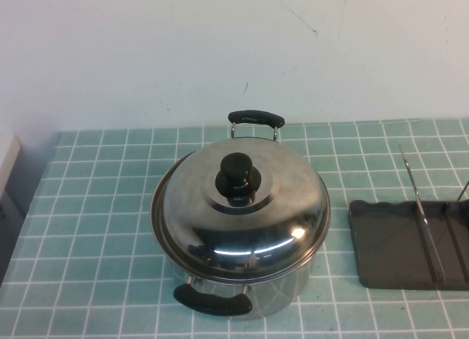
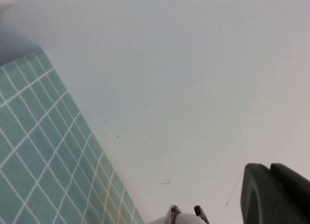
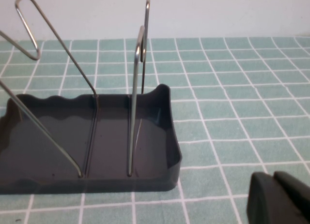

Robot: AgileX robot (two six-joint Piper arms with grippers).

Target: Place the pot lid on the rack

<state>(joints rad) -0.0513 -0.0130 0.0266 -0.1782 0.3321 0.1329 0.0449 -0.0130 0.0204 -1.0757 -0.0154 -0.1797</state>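
The pot lid [image 1: 242, 211], domed shiny steel with a black knob [image 1: 236, 176], sits closed on the steel pot [image 1: 245, 299] at the middle of the table. The rack [image 1: 407, 244], a dark grey tray with upright wire prongs [image 1: 419, 200], lies to the pot's right at the view's edge. It also shows in the right wrist view [image 3: 97, 141], empty. Neither arm shows in the high view. My left gripper [image 2: 270, 168] is shut and empty, facing the white wall. My right gripper [image 3: 273, 176] is shut and empty, low over the tiles beside the rack.
The table is covered in green tiles [image 1: 95, 207] and backed by a white wall [image 1: 146, 53]. The pot has two black handles, one at the back [image 1: 255, 118] and one at the front [image 1: 212, 304]. A pale object [image 1: 6, 163] stands at the far left edge.
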